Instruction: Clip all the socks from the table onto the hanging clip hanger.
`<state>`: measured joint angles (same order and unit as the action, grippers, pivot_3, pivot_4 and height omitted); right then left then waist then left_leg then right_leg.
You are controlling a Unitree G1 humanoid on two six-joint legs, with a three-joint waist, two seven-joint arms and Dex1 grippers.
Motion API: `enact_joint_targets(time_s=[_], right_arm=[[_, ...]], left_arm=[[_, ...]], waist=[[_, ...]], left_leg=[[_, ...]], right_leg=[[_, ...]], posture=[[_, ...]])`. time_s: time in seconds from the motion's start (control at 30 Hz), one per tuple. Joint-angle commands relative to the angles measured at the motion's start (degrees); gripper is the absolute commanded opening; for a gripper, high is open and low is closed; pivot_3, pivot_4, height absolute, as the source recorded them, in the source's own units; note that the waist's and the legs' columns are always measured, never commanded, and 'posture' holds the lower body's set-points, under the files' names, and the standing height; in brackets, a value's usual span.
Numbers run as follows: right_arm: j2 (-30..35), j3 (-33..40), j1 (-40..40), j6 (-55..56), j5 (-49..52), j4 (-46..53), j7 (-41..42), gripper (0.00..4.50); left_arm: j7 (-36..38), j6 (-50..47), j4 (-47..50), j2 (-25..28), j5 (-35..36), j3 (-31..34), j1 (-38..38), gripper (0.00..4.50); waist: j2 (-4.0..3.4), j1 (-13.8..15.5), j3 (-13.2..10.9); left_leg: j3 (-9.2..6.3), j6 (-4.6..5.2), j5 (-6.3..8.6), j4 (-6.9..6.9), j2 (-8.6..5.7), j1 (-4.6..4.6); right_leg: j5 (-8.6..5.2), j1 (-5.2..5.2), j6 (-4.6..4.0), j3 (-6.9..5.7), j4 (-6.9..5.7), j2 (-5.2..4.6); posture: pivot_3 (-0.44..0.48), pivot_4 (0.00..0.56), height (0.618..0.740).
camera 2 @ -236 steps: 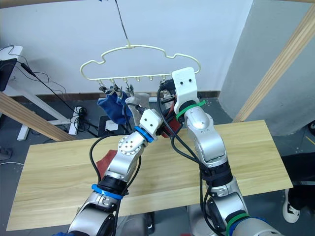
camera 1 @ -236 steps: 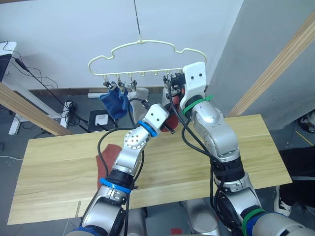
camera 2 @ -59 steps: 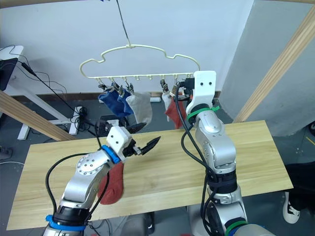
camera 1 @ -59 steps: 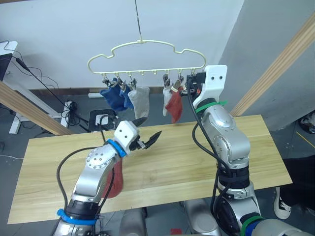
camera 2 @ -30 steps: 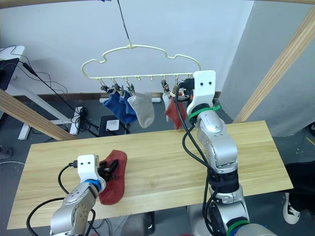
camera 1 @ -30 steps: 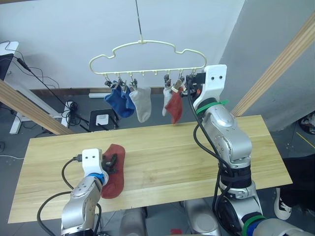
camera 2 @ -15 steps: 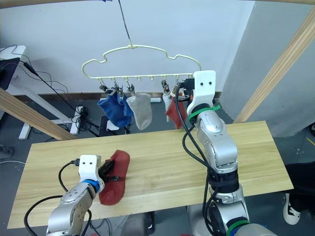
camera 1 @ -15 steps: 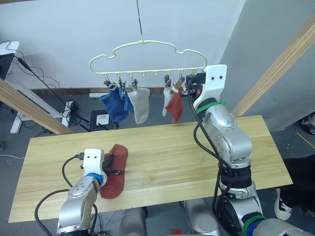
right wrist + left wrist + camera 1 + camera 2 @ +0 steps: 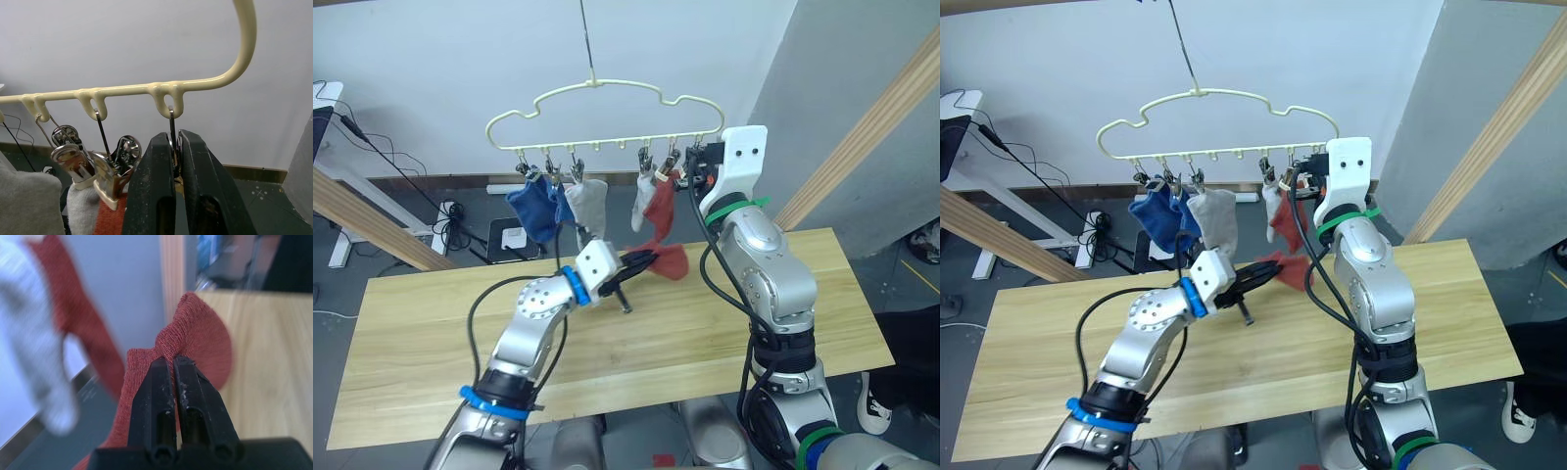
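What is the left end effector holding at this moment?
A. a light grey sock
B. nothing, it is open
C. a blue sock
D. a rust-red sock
D: the left end effector is shut on a rust-red sock, lifted above the table near the clip hanger.

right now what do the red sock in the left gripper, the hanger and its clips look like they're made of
Red sock: soft knit fabric, matte, with a fine ribbed weave; it folds where the left gripper pinches it.
Hanger: smooth, glossy pale-yellow coating, probably over wire.
Clips: shiny bare metal with bright reflections.
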<state>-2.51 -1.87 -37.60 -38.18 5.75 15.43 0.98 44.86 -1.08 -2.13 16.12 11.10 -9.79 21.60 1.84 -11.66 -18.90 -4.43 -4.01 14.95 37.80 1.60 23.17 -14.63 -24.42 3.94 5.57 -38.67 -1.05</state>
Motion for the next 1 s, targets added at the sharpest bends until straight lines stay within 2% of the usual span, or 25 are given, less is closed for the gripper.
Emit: enact_joint_targets(time_s=[0.03,0.17,0.3,0.67,1.0], right_arm=[[0.0,-0.2,-0.9,0.2,0.0,3.0,-0.4,0.00],[0.0,-0.3,-0.9,0.0,0.0,3.3,-0.5,0.00],[0.1,-0.4,-0.9,-0.2,0.0,3.4,-0.4,0.00],[0.0,-0.4,-0.7,-0.7,0.0,3.8,-0.5,0.00],[-0.2,-0.4,-0.8,-0.6,0.1,3.5,-0.5,0.00]], left_arm=[[-5.9,0.3,-1.1,-4.5,-1.6,-0.3,2.6,0.01],[-14.8,2.0,-6.5,-9.8,-5.5,0.6,5.9,0.01],[-19.0,2.3,-9.4,-12.9,-5.8,2.0,8.0,0.01],[-22.5,7.8,-11.1,-14.7,-5.6,4.3,9.9,0.01],[-20.9,8.2,-10.0,-14.6,-5.2,3.3,9.1,0.01]], waist=[[0.00,0.0,0.0],[0.01,-0.2,0.0],[0.01,-0.5,0.0],[0.01,-1.0,0.0],[0.01,-1.1,0.0]], left_leg=[[0.01,0.00,0.00,0.03,-0.04,0.00],[-0.01,0.00,0.00,0.08,-0.05,-0.02],[-0.03,0.00,0.00,0.08,-0.06,-0.02],[-0.03,0.00,-0.01,0.08,-0.06,-0.01],[-0.03,0.00,-0.01,0.07,-0.07,-0.01]], right_leg=[[0.00,0.01,0.01,0.02,-0.03,-0.02],[0.00,0.03,0.02,0.01,-0.08,0.00],[0.00,0.03,0.02,0.00,-0.10,0.00],[0.00,0.03,0.02,0.00,-0.11,0.00],[0.00,0.03,0.02,0.00,-0.10,0.00]], posture=[[-0.294,0.272,0.740],[-0.301,0.271,0.740],[-0.302,0.271,0.740],[-0.309,0.272,0.740],[-0.304,0.274,0.740]])
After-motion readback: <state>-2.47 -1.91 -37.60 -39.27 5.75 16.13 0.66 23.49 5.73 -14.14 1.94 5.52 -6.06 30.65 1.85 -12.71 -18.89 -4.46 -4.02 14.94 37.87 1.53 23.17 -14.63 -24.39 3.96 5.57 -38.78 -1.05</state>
